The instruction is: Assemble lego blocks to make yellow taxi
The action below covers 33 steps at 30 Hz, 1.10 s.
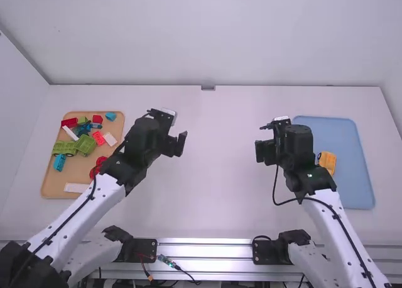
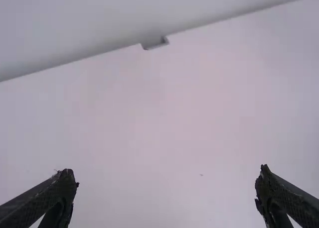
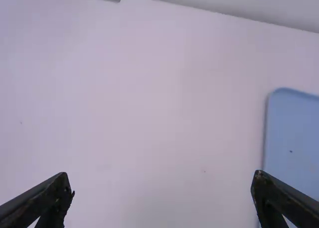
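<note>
High view: both trays seen, tan tray [image 1: 47, 186] at 9 o'clock of worktop [image 1: 217, 187], blue tray [image 1: 360, 187] at 3 o'clock.
Right wrist view: worktop and one part of the blue tray.
Left wrist view: worktop and grey notch [image 2: 154, 43] at the foot of the wall.
Left arm: leaning from its base toward 1 o'clock, wrist bent near the tan tray.
Left end effector [image 1: 178, 144]: above the worktop, at 10 o'clock from its middle; fingers wide apart.
Right arm: leaning from its base toward 11 o'clock, wrist beside the blue tray.
Right end effector [image 1: 265, 151]: above the worktop, at 2 o'clock from its middle; fingers wide apart too.
Yellow block piece [image 1: 328, 162]: lying in the blue tray, near its middle; long axis roughly from 12 to 6 o'clock; which end is front, cannot tell.
White plate [image 1: 76, 188]: at 6 o'clock in the tan tray, long axis from 9 to 3.
White strip [image 1: 70, 133]: at 10 o'clock there, long axis from 10 to 4.
Green block [image 1: 86, 144]: near the tray's middle, set at a slant.
</note>
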Tool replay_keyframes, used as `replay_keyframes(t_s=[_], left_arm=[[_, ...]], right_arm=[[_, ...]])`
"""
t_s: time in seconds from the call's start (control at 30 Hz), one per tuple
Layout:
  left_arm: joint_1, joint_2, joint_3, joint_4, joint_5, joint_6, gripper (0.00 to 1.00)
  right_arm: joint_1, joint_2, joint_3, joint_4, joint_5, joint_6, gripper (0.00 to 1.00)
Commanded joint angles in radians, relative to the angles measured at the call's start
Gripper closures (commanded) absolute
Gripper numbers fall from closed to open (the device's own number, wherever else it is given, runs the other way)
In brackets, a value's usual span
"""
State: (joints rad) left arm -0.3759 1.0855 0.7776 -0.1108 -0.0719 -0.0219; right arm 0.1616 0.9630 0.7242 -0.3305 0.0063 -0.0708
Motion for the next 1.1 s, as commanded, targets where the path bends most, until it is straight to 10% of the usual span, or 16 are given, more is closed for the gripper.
replay_keyframes(t_s=[0.0,0.23,1.07], left_arm=[[0.040,-0.044,-0.048,0.018,0.021,0.022,0.11],[0.160,-0.164,-0.168,0.111,0.072,0.022,0.23],[0.376,-0.715,-0.719,0.111,0.072,0.022,0.78]], right_arm=[[-0.035,-0.047,-0.043,0.022,-0.006,0.066,0.10],[-0.160,-0.172,-0.168,0.147,-0.006,0.071,0.23],[-0.162,-0.716,-0.711,0.331,-0.006,0.071,0.77]])
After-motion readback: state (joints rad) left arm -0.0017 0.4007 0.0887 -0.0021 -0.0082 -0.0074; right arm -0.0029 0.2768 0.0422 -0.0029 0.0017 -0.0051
